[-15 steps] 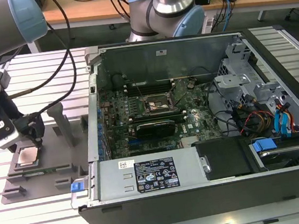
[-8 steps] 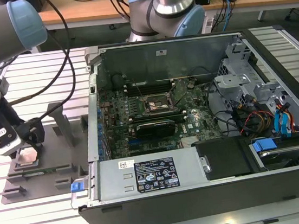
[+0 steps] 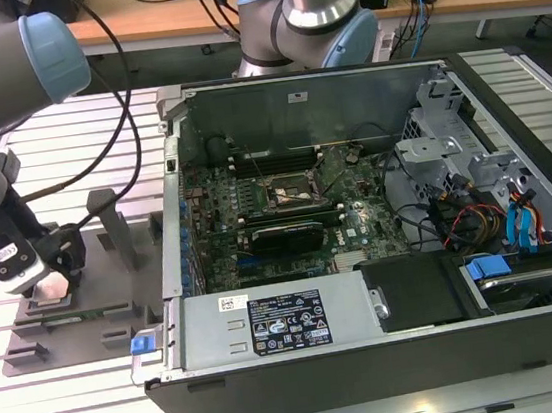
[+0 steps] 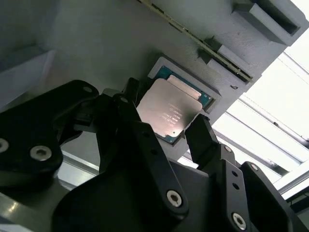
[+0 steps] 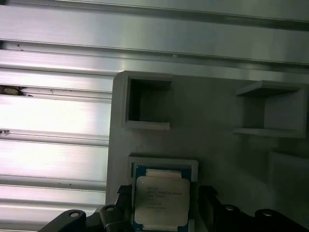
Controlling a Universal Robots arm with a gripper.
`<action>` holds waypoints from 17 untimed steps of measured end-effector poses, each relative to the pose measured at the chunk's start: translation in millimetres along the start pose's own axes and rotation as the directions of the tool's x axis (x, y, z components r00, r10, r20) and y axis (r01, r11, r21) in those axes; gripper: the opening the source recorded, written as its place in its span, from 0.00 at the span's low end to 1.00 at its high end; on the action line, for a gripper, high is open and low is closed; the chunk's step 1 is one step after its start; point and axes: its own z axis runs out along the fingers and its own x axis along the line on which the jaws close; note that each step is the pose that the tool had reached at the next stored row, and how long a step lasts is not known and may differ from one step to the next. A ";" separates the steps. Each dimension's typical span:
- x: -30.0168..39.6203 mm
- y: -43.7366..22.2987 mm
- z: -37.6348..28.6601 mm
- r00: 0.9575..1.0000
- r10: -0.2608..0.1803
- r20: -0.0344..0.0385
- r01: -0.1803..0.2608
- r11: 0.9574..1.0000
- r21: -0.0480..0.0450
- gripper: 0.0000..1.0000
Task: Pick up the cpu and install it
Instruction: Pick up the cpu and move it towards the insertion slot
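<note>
Low over the grey fixture plate [image 3: 80, 336] on the slotted aluminium tabletop [image 3: 58, 153], at the exterior view's left of the open computer case [image 3: 375, 355]. Gripper [image 4: 165, 105] spread, fingers [image 4: 199, 135] flanking the cpu [image 4: 169, 113] in both wrist views, not pinching it. Cpu flat, metal top up, in a square pocket [image 5: 163, 162] close to one edge of the plate. Motherboard socket [image 3: 289, 193] well apart, inside the case.

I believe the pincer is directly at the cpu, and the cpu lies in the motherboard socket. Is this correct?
Not quite. The pincer is at the cpu, but the cpu lies in a recess of the grey fixture plate, not in the motherboard socket, as both wrist views show.
</note>
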 end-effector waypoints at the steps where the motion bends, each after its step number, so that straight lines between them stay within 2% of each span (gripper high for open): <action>1: 0.0 -0.1 0.3 1.000 -0.001 0.000 0.001 1.000 0.000 0.66; 5: 0.1 -0.3 0.3 1.000 -0.001 0.000 0.001 1.000 0.000 0.66; 6: 0.1 -0.3 0.3 1.000 -0.001 0.000 0.001 1.000 0.000 0.65; 7: 0.5 -0.3 -0.1 1.000 0.000 -0.001 0.000 1.000 0.000 0.58; 9: 0.3 -0.3 0.0 1.000 -0.001 0.000 0.001 1.000 0.000 0.55; 17: 0.2 -0.7 0.3 1.000 -0.001 0.000 0.001 1.000 0.000 0.55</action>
